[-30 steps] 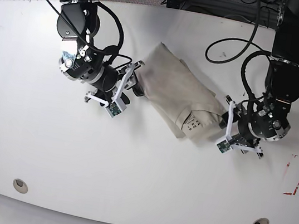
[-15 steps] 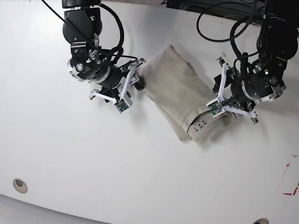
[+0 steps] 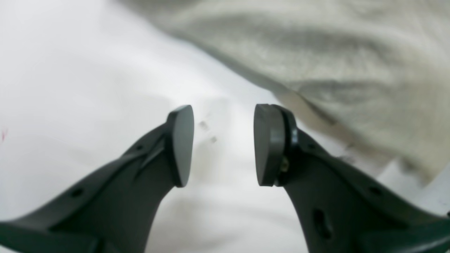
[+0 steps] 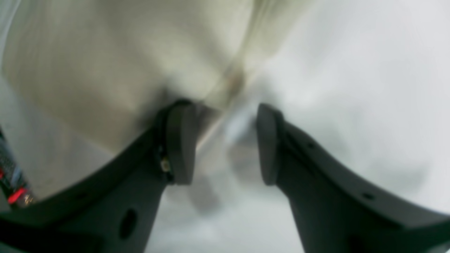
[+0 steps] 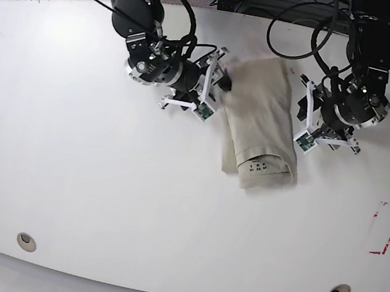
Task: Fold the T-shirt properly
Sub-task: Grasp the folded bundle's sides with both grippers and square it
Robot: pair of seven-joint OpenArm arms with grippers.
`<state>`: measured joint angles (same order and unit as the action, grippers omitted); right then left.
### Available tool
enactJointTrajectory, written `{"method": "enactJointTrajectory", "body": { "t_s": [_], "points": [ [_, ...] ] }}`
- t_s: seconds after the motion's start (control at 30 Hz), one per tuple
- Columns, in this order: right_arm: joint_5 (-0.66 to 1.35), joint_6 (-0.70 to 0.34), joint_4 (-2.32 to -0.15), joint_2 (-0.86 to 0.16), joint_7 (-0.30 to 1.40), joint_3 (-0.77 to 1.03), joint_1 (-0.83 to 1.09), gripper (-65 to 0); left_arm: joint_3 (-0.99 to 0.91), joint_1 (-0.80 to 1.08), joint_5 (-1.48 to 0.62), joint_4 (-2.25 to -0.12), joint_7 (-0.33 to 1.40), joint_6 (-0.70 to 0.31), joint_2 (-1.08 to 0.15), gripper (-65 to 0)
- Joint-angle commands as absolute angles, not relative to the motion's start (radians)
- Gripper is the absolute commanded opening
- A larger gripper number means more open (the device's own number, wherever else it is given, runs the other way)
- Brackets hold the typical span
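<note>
The left pincer (image 3: pixel 223 146) is standing partly open, with a clear gap between its two dark pads (image 3: pixel 181 144). Nothing is sitting in that gap; only the white table (image 3: pixel 70 70) is showing through it. The shirt (image 3: pixel 351 63) is lying just past the pincer, up and to the right in the left wrist view, and its thick edge is running close by the right pad without touching it.

The right pincer (image 4: pixel 221 144) is also standing partly open. Its left pad (image 4: pixel 179 140) is sitting right at the edge of the shirt (image 4: pixel 105 70), and the hem is running down toward the gap. The picture is blurry, so it is hard to tell if that pad is touching the cloth. No cloth is being squeezed between the pads.

In the base view the shirt (image 5: pixel 258 119) is lying folded into a long, narrow bundle on the far middle part of the table (image 5: pixel 99 198), between the two arms. It is beige and plain, with soft wrinkles. A small tag with dark print (image 5: pixel 260 167) is showing at its near end. The right pincer (image 5: pixel 222 84) is sitting at its top left side, and the left pincer (image 5: pixel 303 122) is sitting just beside its right edge.

The sleeves are tucked away, but the collar is showing. The tag's letters are too small to read.
</note>
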<state>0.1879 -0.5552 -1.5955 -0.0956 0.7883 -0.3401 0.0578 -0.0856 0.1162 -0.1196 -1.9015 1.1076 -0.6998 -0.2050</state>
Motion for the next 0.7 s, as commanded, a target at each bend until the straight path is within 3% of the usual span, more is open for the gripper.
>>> {"method": "enactJointTrajectory", "body": {
  "t_s": [0.0,0.13,0.33,0.5,0.67],
  "points": [
    [0.205,-0.561,-1.638,-0.085,0.773,-0.4,0.054,-39.0,-0.113,0.096,-0.128,-1.922,1.092,-0.698,-0.205,-39.9],
    [0.214,-0.559,-1.667,-0.084,0.776,-0.504,0.056,-39.0,-0.12,0.073,-0.122,-1.922,1.095,-0.698,-0.17,-39.7],
    [0.216,-0.559,-1.675,-0.064,0.816,-0.463,0.051,-39.0,-0.113,0.065,-0.122,-1.922,1.098,-0.698,-0.117,-39.3],
    [0.216,-0.57,-1.713,-0.065,0.816,-0.358,0.058,-39.0,-0.054,0.058,-0.122,-1.922,1.093,-0.659,-0.077,-27.5],
    [0.216,-0.572,-1.725,-0.084,0.837,-0.285,0.053,-39.0,0.004,0.056,-0.122,-1.916,1.092,-0.558,-0.053,-26.1]
  ]
}}
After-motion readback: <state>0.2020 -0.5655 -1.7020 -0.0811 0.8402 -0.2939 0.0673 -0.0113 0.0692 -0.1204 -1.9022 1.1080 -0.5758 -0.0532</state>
